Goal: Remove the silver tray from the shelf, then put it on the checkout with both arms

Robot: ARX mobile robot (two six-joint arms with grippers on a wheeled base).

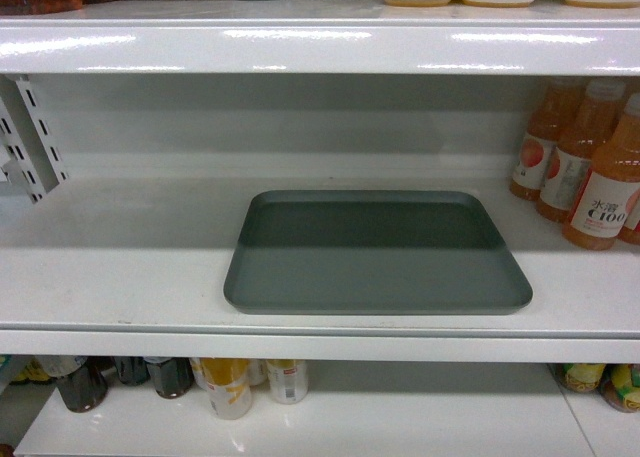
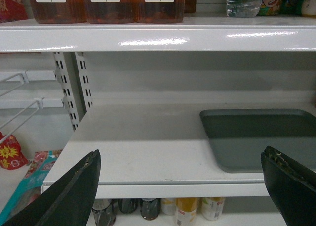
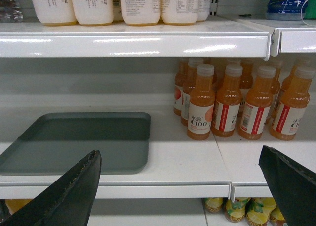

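The left end effector (image 2: 180,186) gapes wide, its black serrated fingers (image 2: 74,191) apart and holding nothing; the right end effector (image 3: 180,186) likewise. Ahead between them, untouched, the matte grey-green silver tray (image 1: 377,254) lies flat on the glossy white shelf (image 1: 120,267), orange juice bottles (image 3: 227,105) beyond the right one.

a shop: white shelves (image 1: 320,317) stocked with rows of orange juice bottles (image 3: 232,105).
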